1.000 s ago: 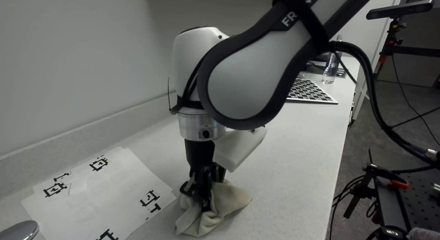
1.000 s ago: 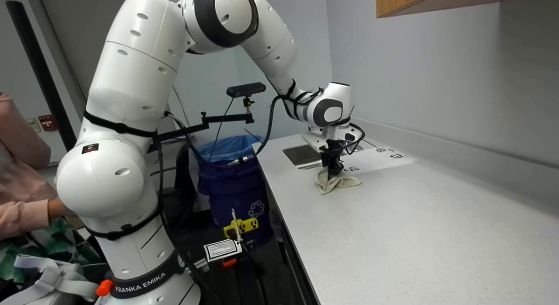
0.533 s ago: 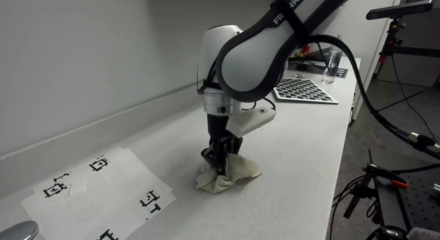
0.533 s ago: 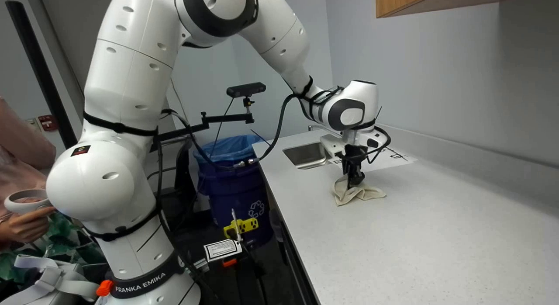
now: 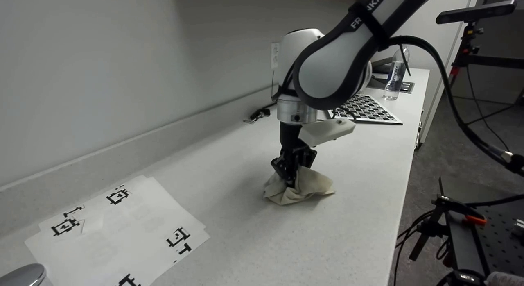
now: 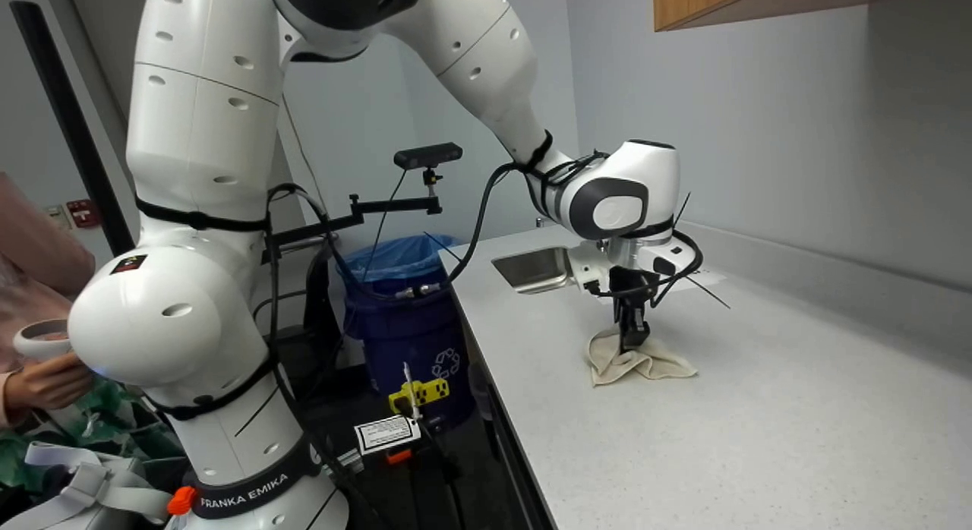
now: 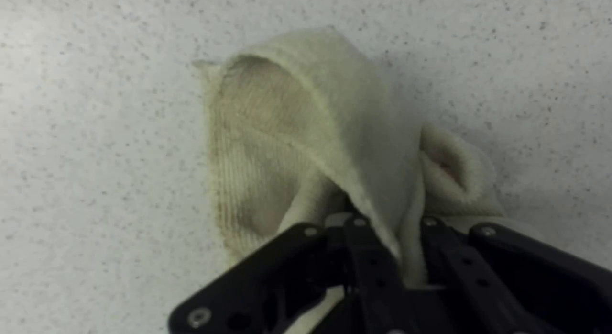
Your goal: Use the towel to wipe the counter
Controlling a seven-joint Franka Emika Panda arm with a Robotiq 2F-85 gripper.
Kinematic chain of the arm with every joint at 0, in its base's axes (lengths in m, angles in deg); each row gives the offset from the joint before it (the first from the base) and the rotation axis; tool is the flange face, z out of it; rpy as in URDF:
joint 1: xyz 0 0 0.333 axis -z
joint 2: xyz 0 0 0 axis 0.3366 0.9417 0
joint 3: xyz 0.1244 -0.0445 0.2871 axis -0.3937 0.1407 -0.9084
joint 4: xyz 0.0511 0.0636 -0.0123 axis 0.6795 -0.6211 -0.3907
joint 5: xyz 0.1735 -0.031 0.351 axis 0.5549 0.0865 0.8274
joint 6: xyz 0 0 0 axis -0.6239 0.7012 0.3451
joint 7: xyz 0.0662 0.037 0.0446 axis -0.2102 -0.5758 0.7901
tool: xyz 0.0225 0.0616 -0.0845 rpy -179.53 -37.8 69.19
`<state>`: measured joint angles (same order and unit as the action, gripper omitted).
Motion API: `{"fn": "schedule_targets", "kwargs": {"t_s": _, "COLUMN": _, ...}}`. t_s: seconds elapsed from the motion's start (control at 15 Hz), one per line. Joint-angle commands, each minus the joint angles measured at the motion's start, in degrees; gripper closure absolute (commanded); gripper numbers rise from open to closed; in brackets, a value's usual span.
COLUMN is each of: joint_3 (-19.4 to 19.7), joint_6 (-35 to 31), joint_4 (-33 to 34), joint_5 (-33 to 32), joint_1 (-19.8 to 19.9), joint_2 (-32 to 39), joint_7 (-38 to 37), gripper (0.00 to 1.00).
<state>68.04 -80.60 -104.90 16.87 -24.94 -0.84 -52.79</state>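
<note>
My gripper (image 7: 396, 228) pinches a fold of the towel (image 5: 309, 184), which lies bunched on the counter (image 6: 729, 439). It looks cream and soft, ribbed along one side and curled into a loop in the wrist view. In an exterior view it sits well apart from the front edge (image 5: 403, 196) and backsplash (image 5: 118, 161); I see counter stretching from it to the paper (image 5: 135, 228) one way, the checkered board (image 5: 366, 110) the other.
</note>
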Motion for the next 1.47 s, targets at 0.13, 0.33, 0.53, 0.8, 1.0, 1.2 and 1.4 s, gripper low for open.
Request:
{"fn": "schedule_targets", "kwargs": {"t_s": 0.13, "joint_3": 0.2, "joint_6": -3.4, "joint_4": -6.0, "joint_5": -0.1, "joint_1": 1.0, "joint_2": -3.0, "joint_7": 2.2, "gripper": 0.96}}
{"fn": "schedule_targets", "kwargs": {"t_s": 0.33, "joint_3": -2.1, "joint_6": -0.2, "joint_4": 0.9, "joint_5": -2.7, "joint_1": -4.2, "joint_2": 1.0, "joint_7": -2.1, "gripper": 0.96}}
{"fn": "schedule_targets", "kwargs": {"t_s": 0.53, "joint_3": -5.0, "joint_6": 1.6, "joint_4": 6.3, "joint_5": -4.0, "joint_1": -7.8, "joint_2": 4.5, "joint_7": -1.4, "gripper": 0.96}}
{"fn": "schedule_targets", "kwargs": {"t_s": 0.8, "joint_3": -8.0, "joint_6": 5.4, "joint_4": 14.5, "joint_5": -5.5, "joint_1": -12.4, "joint_2": 9.3, "joint_7": 0.3, "gripper": 0.96}}
{"fn": "schedule_targets", "kwargs": {"t_s": 1.0, "joint_3": -8.3, "joint_6": 8.1, "joint_4": 19.1, "joint_5": -6.1, "joint_1": -14.0, "joint_2": 11.9, "joint_7": 1.0, "gripper": 0.96}}
{"fn": "schedule_targets", "kwargs": {"t_s": 1.2, "joint_3": -6.9, "joint_6": 9.3, "joint_4": 19.9, "joint_5": -6.5, "joint_1": -13.2, "joint_2": 12.2, "joint_7": 0.8, "gripper": 0.96}}
{"fn": "schedule_targets", "kwargs": {"t_s": 1.4, "joint_3": -4.9, "joint_6": 7.7, "joint_4": 17.0, "joint_5": -5.8, "joint_1": -11.3, "joint_2": 10.6, "joint_7": 0.1, "gripper": 0.96}}
